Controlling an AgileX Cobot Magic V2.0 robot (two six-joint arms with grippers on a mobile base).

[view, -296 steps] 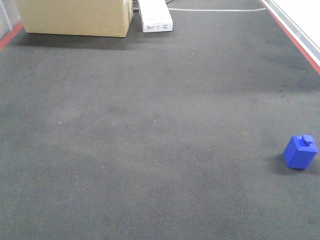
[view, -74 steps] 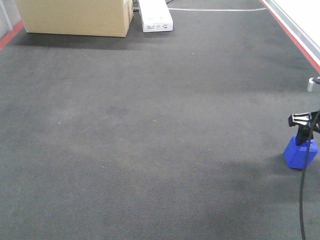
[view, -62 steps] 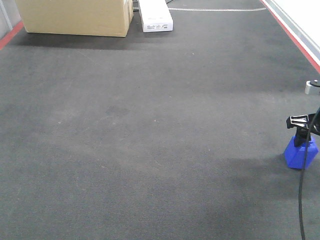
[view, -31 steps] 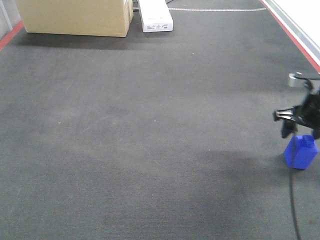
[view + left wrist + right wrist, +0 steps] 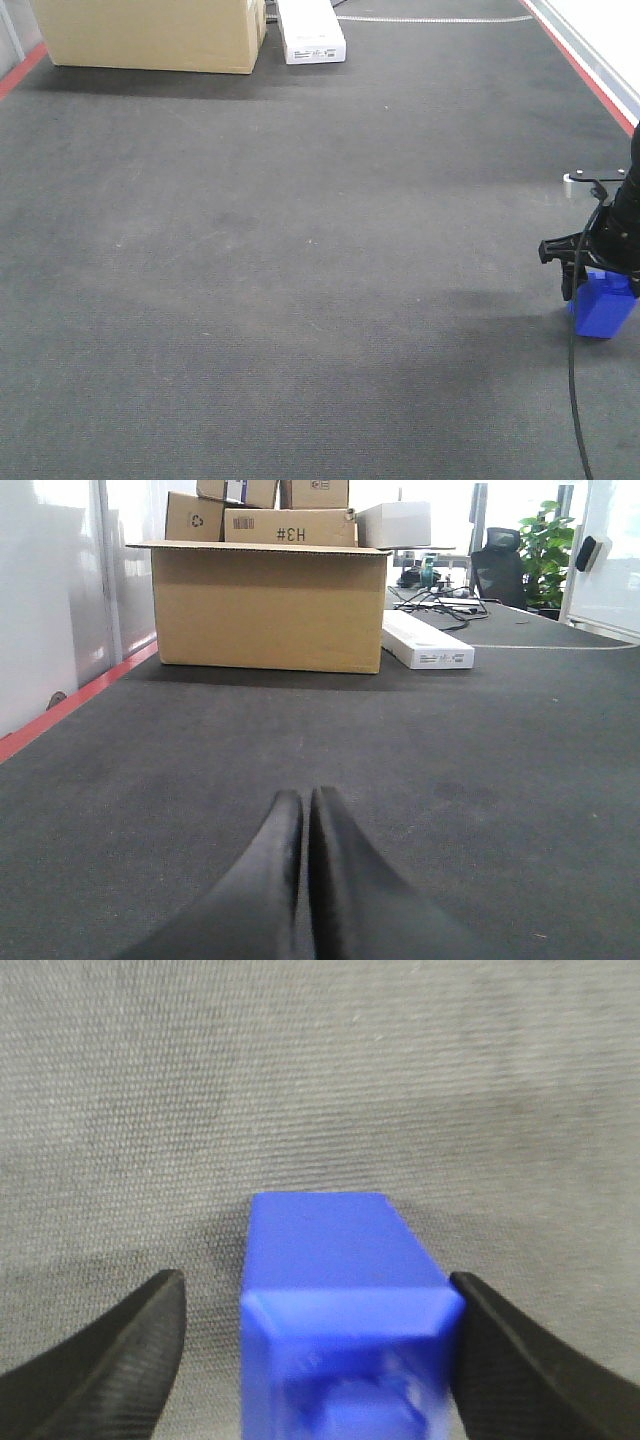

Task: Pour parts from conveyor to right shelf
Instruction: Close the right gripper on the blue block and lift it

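One blue part (image 5: 606, 311) stands on the dark grey conveyor belt (image 5: 300, 250) at the far right edge. My right gripper (image 5: 598, 284) hangs directly over it, open, one finger on each side. In the right wrist view the part (image 5: 340, 1260) fills the gap of the gripper (image 5: 315, 1285); the right finger (image 5: 500, 1340) is at its side and the left finger (image 5: 120, 1350) stands off it. My left gripper (image 5: 304, 798) is shut and empty, held level well above the belt. The right shelf is out of view.
A cardboard box (image 5: 150, 35) and a long white carton (image 5: 311, 30) stand at the far end of the belt. A red stripe and pale rail (image 5: 590, 65) run along the right edge. A black cable (image 5: 574, 400) hangs from the right arm.
The right arm came in from the right edge, spread its fingers, and sank around the blue part. The part itself has stayed put.
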